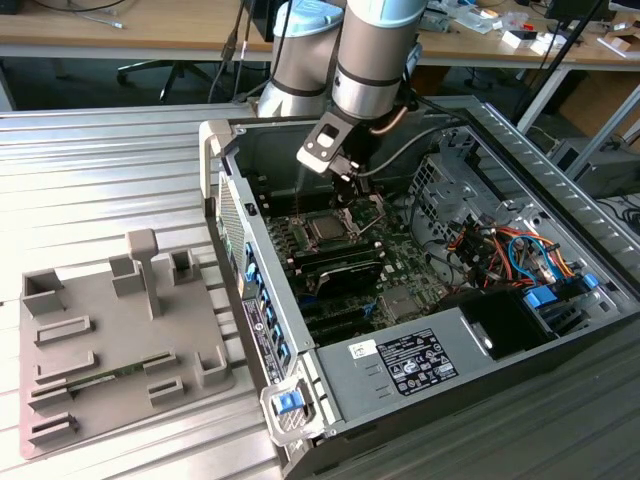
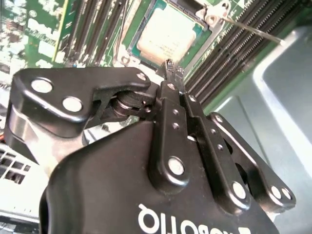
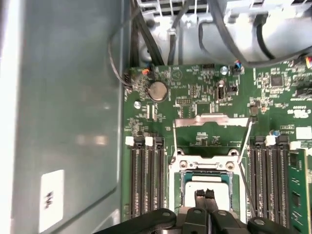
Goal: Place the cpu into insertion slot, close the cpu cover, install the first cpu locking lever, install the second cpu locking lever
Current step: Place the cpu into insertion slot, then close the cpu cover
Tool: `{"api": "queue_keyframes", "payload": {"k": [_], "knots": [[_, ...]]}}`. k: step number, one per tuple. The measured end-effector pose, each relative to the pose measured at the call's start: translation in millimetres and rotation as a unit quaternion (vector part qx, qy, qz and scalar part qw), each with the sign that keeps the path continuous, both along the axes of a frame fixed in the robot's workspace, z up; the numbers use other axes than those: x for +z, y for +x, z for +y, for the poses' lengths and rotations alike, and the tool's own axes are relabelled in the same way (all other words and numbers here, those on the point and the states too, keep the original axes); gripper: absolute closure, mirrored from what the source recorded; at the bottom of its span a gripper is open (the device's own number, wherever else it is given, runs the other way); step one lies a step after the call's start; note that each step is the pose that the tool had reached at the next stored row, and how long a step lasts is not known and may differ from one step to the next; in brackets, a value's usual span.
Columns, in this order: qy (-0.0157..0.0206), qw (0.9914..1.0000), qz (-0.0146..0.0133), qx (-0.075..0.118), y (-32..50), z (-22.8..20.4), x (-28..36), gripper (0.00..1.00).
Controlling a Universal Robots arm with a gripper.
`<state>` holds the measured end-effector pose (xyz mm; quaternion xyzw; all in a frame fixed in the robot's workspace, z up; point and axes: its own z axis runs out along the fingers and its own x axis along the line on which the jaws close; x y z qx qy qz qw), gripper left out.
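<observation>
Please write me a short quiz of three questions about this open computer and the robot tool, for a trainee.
1. True or false: the chip already lies in place on the green board.
2. The tool hangs over: A) the chip, B) the coloured cables, C) the grey tray.
3. Fill in: the tool's fingers are ___ (open or shut).
Key: 1 true; 2 A; 3 shut.
</observation>
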<state>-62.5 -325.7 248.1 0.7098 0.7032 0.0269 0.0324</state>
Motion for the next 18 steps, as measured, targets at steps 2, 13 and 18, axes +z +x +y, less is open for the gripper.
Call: {"api": "queue_keyframes", "payload": {"k": [2, 13, 18], "knots": [[0.0001, 1.0, -0.0001, 0.0, 0.1, 0.0, 2.3, 0.89], [0.0, 1.0, 0.0002, 0.0, 0.0, 0.0, 2.5, 0.89], [-0.0031, 0.99945, 0.0329, 0.0, 0.1, 0.0, 1.7, 0.89]]}}
